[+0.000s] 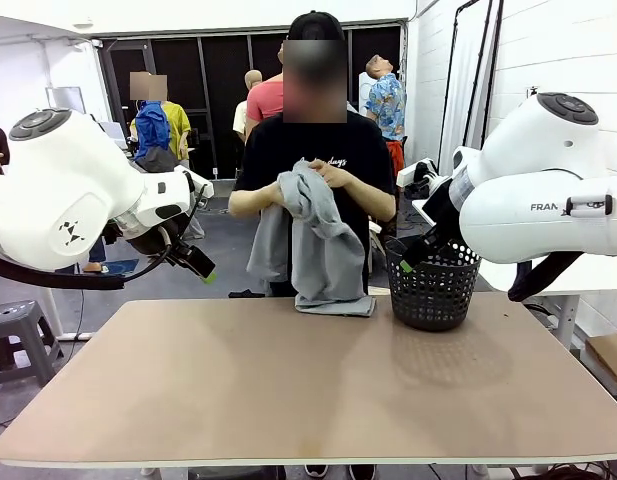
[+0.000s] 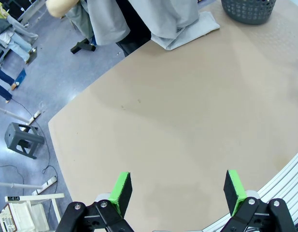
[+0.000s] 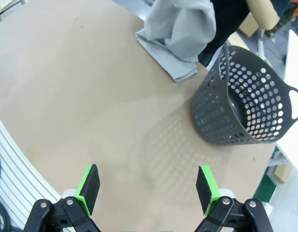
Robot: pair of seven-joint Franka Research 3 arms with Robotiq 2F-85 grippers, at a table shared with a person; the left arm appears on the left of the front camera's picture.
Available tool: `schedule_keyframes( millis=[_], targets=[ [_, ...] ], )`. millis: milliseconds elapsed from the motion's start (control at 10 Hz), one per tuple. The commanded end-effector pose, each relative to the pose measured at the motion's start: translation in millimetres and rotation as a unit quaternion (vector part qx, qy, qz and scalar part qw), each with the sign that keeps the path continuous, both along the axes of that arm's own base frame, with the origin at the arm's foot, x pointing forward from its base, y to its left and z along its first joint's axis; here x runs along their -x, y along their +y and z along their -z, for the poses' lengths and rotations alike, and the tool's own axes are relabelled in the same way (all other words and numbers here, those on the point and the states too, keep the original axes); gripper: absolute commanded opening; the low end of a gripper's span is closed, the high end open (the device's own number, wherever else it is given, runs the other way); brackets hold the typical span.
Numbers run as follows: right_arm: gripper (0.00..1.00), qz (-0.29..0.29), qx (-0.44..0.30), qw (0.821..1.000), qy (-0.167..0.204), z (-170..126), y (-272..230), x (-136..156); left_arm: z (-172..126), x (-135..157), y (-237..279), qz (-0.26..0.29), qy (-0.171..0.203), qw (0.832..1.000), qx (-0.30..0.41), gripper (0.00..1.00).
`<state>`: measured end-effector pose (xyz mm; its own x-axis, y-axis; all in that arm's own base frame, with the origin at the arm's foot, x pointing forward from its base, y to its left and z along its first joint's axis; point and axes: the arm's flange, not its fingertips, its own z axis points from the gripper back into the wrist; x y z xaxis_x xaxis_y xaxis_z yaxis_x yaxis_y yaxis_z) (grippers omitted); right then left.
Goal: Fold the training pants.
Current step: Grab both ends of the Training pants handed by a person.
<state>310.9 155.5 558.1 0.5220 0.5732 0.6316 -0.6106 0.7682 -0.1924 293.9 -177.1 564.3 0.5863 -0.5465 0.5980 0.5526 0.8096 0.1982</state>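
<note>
The light grey training pants (image 1: pixel 318 240) hang from the hands of a person (image 1: pixel 313 150) standing at the table's far edge, and their lower end rests bunched on the tabletop (image 2: pixel 187 34) (image 3: pixel 175 43). My left gripper (image 1: pixel 206 275) is raised above the table's left side, open (image 2: pixel 177 191), with nothing between its fingers. Over on the other side, my right gripper (image 1: pixel 403 266) hovers beside the basket, also open and empty (image 3: pixel 149 186). Both grippers are well apart from the pants.
A black mesh basket (image 1: pixel 433 290) (image 3: pixel 245 111) stands on the table's far right, close to the pants. The tan tabletop (image 1: pixel 308 390) spreads wide in front. A grey stool (image 1: pixel 13 325) sits on the floor at left.
</note>
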Motion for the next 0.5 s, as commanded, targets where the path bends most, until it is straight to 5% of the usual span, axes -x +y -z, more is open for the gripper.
schedule_keyframes(
  millis=[0,400],
  targets=[
    [1.00,-0.005,-0.003,1.000,0.002,0.2,0.0,0.1,0.3,-0.6,0.7,0.003,0.001,1.000,-0.001,1.00],
    [1.00,-0.005,-0.003,1.000,0.002,0.2,0.0,0.1,0.3,-0.6,0.7,0.003,0.001,1.000,-0.001,1.00]
  ],
)
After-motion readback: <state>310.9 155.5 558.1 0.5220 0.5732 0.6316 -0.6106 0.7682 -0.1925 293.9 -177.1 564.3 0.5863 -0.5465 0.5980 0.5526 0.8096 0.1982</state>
